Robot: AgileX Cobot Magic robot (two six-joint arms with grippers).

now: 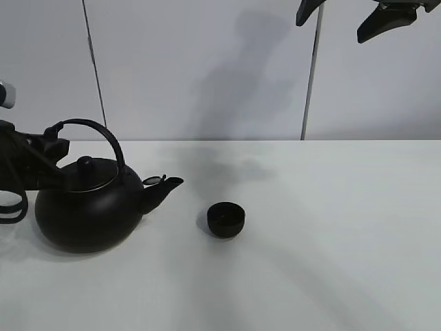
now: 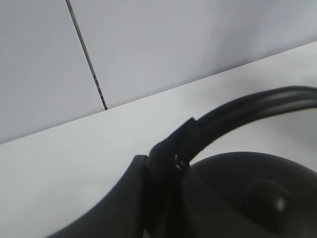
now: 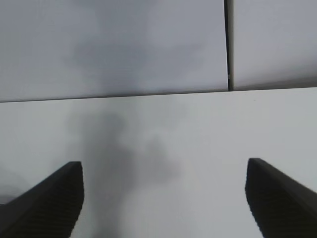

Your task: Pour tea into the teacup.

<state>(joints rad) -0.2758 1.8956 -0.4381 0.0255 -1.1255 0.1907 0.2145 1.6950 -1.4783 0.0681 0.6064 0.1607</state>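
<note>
Kettle [image 1: 86, 210] standing upright on the tabletop [image 1: 331, 262], its spout [image 1: 164, 187] turned toward the teacup [image 1: 226, 219]. The teacup sits near the spout tip but apart from it, about mid-tabletop, so a forward tilt would likely carry the stream into it. Left hand [image 1: 54, 146] at the rear foot of the arched handle [image 1: 103, 134]. The wrist view shows the handle close against it, and the jaws are clamped on the handle. Right hand [image 1: 348, 15] high above the tabletop, jaws spread and carrying nothing, presumably parked out of the pour's way.
</note>
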